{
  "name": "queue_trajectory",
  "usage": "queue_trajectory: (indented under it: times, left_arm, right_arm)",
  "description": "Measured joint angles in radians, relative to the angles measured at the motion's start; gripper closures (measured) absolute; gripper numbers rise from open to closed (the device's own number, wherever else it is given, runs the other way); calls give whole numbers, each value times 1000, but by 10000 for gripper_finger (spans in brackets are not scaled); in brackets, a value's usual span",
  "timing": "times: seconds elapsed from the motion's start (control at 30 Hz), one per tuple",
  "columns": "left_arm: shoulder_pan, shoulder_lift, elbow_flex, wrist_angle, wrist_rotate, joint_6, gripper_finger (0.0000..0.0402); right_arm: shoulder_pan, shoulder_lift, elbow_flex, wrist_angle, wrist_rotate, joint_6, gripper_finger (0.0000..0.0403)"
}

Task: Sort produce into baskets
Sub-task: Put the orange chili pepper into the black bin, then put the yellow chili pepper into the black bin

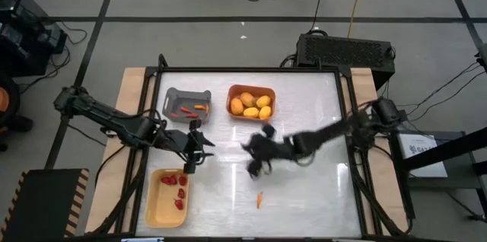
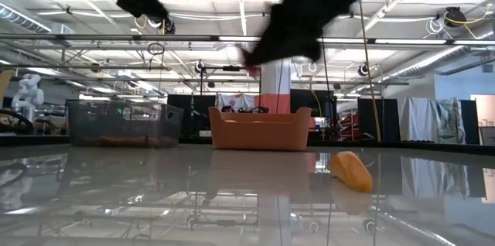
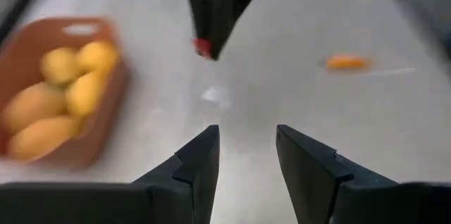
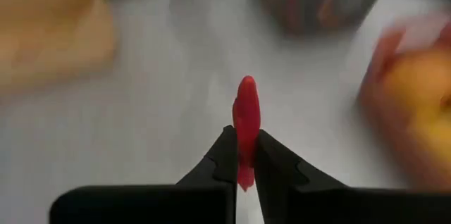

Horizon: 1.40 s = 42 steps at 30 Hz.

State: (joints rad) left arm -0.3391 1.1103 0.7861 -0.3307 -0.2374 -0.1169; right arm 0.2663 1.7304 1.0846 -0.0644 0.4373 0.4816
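My right gripper [image 1: 249,154] is over the middle of the table, above its top, shut on a small red piece of produce [image 4: 246,118]. My left gripper [image 3: 243,153] is open and empty just left of it, facing it [image 1: 204,148]. The orange basket [image 1: 251,101] holds several yellow-orange fruits [image 3: 67,90]. The grey basket [image 1: 186,103] holds orange-red sticks. The pale yellow basket [image 1: 167,196] holds red berries. One orange carrot stick [image 1: 259,199] lies on the table toward the near edge; it also shows in the low view [image 2: 352,170]. My right gripper pinches the red piece between its two fingers [image 4: 225,157]. The piece's longer end [image 4: 246,97] sticks out past the fingertips. The piece is clear of the table; it also shows in the left wrist view [image 3: 203,46] at the fingertips.
The grey and orange baskets stand side by side at the table's far edge, the pale yellow one at the near left corner. Bare table top lies between the grippers and on the right half.
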Motion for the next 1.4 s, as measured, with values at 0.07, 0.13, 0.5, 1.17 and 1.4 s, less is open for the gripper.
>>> queue_trajectory:
  times: [0.07,0.13,0.5,1.17,1.4]
  left_arm:
    - [6,0,0,-73,-87,-2,252]
    - [18,0,0,-146,-177,-19,252]
    - [121,0,0,-454,-330,-191,252]
    - [189,0,0,-608,-348,-240,252]
    - [189,0,0,-608,-348,-242,252]
  right_arm:
    - [-71,10,1,141,3,-99,380]
    - [-136,26,1,285,5,-165,380]
    - [-353,271,154,638,-172,-233,380]
    - [-403,695,816,216,-261,-266,327]
    - [-404,649,822,115,-261,-264,267]
